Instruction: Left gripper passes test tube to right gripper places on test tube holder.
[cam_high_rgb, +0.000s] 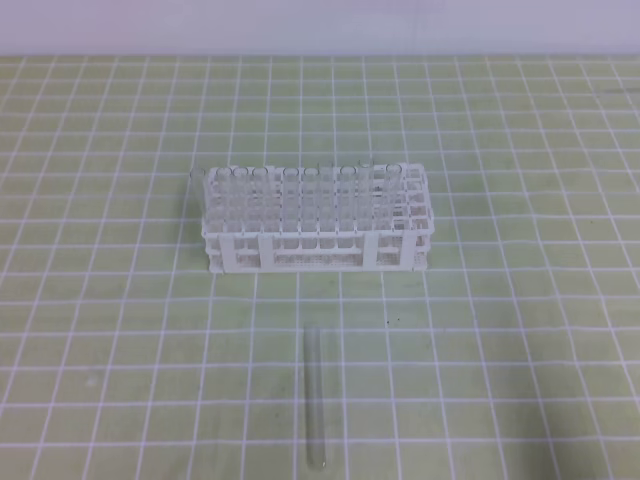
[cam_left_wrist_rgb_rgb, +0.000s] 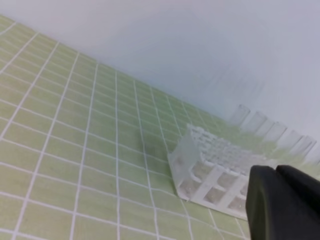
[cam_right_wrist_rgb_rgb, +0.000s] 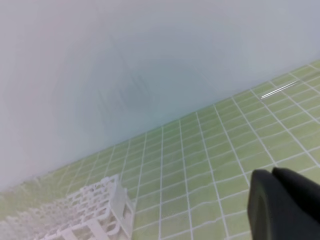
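The test tube holder (cam_high_rgb: 318, 222) stands upright on the green gridded tabletop (cam_high_rgb: 520, 330), long side facing the exterior high view. Clear tubes (cam_high_rgb: 290, 185) occupy many of its holes across the left and centre rows; the rightmost holes look unfilled, though blur prevents a firm count.

The test tube (cam_high_rgb: 317, 395) lies flat on the tabletop in front of the holder, well apart from it, roughly level with the holder's centre. Its length runs away from the holder toward the near edge of the view. Nothing touches it.

No arm appears in the exterior high view.

Left wrist view: a black part of the left end effector (cam_left_wrist_rgb_rgb: 285, 202) fills the lower right corner, overlapping the near corner of the holder (cam_left_wrist_rgb_rgb: 200, 165). Whether its fingers are spread or pressed together cannot be told.

Right wrist view: a black part of the right end effector (cam_right_wrist_rgb_rgb: 285, 205) shows at the lower right, with the holder (cam_right_wrist_rgb_rgb: 95, 210) at the lower left, well apart. Its finger state cannot be told either. A pale wall (cam_right_wrist_rgb_rgb: 150, 60) rises behind the holder.
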